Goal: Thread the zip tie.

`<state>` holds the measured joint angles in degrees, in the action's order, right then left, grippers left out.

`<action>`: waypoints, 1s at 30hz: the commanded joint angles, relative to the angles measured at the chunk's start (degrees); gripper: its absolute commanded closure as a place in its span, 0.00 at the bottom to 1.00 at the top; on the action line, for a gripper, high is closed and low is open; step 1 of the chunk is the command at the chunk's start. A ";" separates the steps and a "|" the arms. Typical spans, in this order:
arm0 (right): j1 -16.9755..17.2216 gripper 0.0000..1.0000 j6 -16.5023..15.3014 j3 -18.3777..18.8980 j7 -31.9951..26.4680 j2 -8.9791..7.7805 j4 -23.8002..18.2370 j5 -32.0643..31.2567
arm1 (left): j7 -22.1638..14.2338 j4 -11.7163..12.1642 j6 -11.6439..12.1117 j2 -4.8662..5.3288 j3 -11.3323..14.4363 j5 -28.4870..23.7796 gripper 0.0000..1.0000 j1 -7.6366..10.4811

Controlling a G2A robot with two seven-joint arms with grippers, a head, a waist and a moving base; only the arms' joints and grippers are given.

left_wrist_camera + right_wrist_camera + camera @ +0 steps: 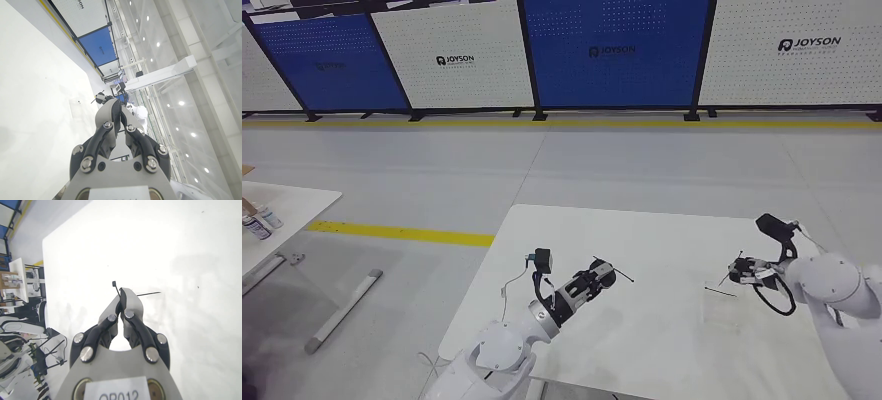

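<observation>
The right gripper (121, 294) is closed, and its two fingers pinch a black zip tie (116, 287) a little below the head, which sticks out past the fingertips. A thin black line (149, 293) shows beyond the fingers, but I cannot tell if it is the tail or a shadow. This arm is bent over the table (662, 235) near its right edge, with the gripper turned toward the middle. The left gripper (118, 103) has its fingers pressed together and is above the left half of the table, pointing toward the right arm. The top view adds a thin black strip (622, 275) crossing at the left fingertips; whether they pinch it I cannot tell. The left wrist view adds the right gripper far off, its tie slanted.
</observation>
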<state>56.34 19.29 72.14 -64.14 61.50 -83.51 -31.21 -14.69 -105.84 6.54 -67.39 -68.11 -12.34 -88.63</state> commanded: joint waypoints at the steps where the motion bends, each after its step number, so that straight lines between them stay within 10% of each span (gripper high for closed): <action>1: -0.24 1.00 -0.04 -0.04 -0.08 0.01 0.42 -0.04 | 0.00 0.00 0.00 0.00 0.00 0.00 1.00 0.00; 17: 1.55 1.00 -1.39 1.75 4.47 0.14 -0.38 4.15 | 0.00 0.00 0.00 0.00 0.00 0.00 1.00 0.00; 30: 21.57 1.00 -5.65 10.43 22.22 0.00 -13.93 17.80 | 0.00 0.00 0.00 0.00 0.00 0.00 1.00 0.00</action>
<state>77.00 13.92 82.96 -42.90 61.45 -97.00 -13.41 -14.69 -105.84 6.54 -67.39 -68.11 -12.34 -88.63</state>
